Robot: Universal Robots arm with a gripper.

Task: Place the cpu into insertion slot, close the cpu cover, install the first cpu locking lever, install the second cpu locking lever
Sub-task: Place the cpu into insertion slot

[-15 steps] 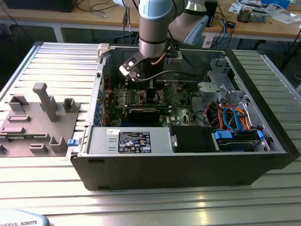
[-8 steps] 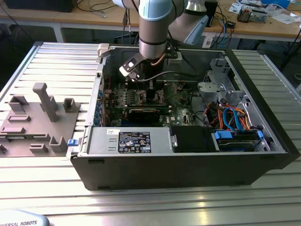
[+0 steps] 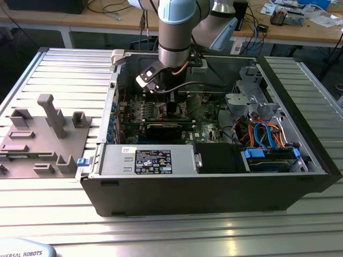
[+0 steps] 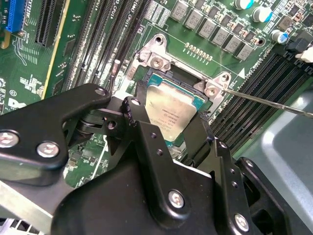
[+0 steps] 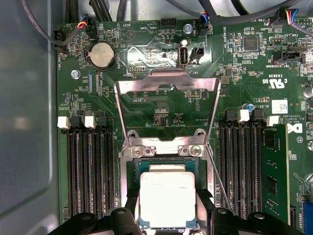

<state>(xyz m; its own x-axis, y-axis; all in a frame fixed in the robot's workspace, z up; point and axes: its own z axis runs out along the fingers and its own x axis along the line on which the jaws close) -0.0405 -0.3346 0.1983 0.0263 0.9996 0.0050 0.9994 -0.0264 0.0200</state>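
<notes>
In both wrist views the cpu (image 5: 166,196) (image 4: 171,110), a square chip with a silvery top, lies in the insertion slot (image 5: 164,152) (image 4: 156,58) of the green motherboard. My gripper (image 5: 168,213) (image 4: 168,117) straddles it, one black finger beside each of two opposite edges, not yet shut on the chip. The cpu cover (image 5: 166,84), a silvery frame with a square window, stands swung open beyond the slot. A thin wire locking lever (image 5: 217,176) (image 4: 264,100) sticks out unlatched beside the slot. In the exterior view my gripper (image 3: 169,104) reaches down into the black computer case (image 3: 214,182).
Rows of black memory slots (image 5: 90,171) flank the socket on both sides. Inside the case sit a power supply (image 3: 153,160), a drive cage (image 3: 252,91) and coloured cables (image 3: 268,134). A grey parts fixture (image 3: 43,134) rests on the ribbed metal table at the exterior view's left.
</notes>
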